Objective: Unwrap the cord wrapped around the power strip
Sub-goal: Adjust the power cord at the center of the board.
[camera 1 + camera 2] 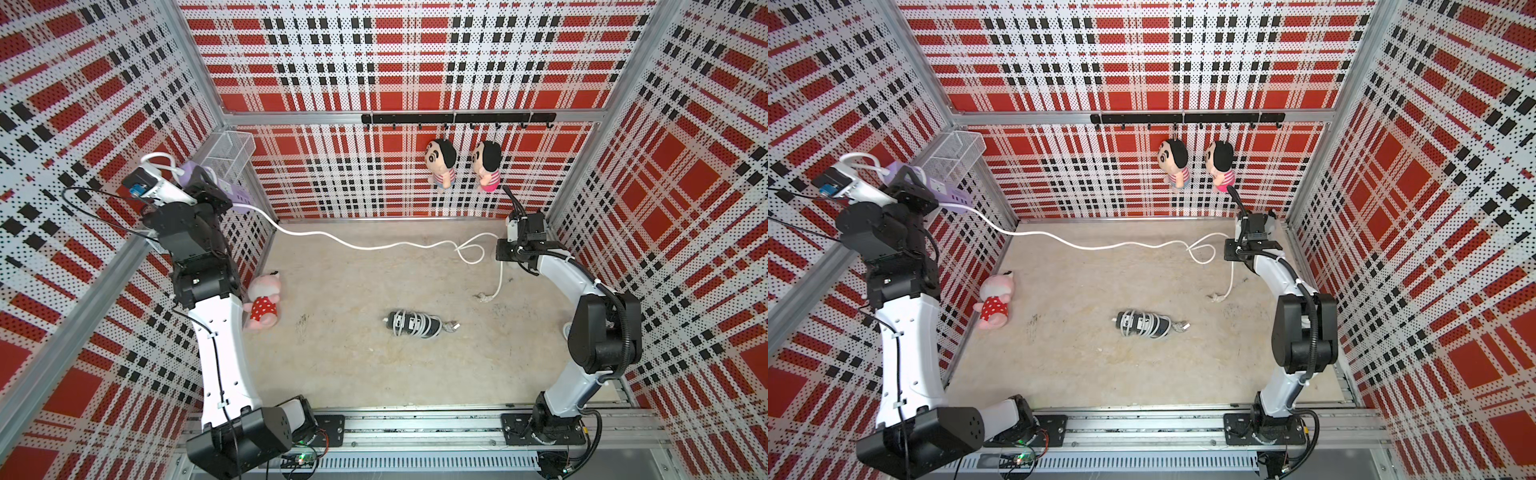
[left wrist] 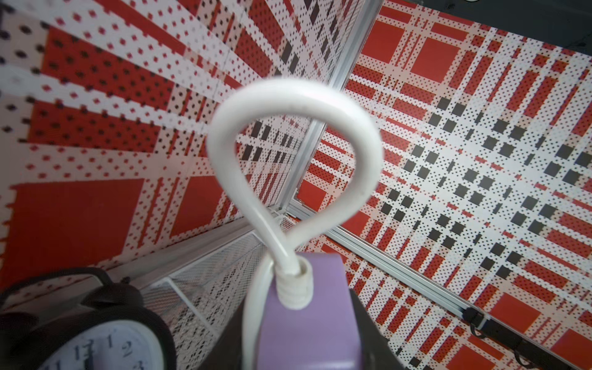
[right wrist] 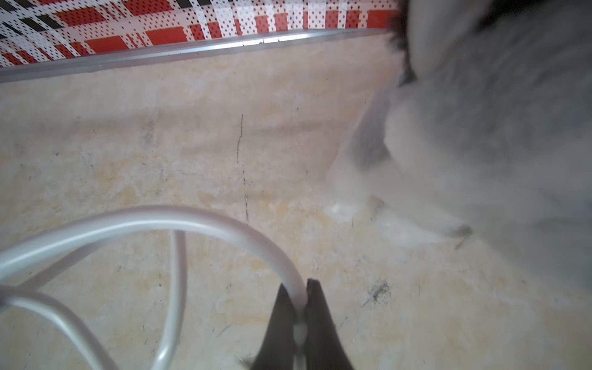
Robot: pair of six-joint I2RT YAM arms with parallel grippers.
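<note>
Your left pincer point(image 1: 204, 183) is clenched on the purple power strip point(image 1: 226, 190), holding it raised off the table point(image 1: 353, 374) close to the left wall, just beside the wire basket point(image 1: 230, 151). In the left wrist view the white cord point(image 2: 298, 105) leaves the ribbed collar at the strip's end, curls in one loop and passes back along the purple body. In both top views you can follow the cord from there as it hangs down and runs across the far side of the table to your right arm, forming a small loop just before it. Your right pincer point(image 3: 301, 307) is down near the far right corner, pinched tight on the cord, with the line squeezed between its dark fingers point(image 3: 282, 317). Beyond that grip the cord drops to its plug point(image 1: 484, 297), which lies flat on the table. A second, black power strip point(image 1: 413, 324), wound in its own cord, lies near the middle of the table. A pink plush toy point(image 1: 264, 301) lies beside your left arm, and two dolls point(image 1: 440, 160) hang on the back wall.
</note>
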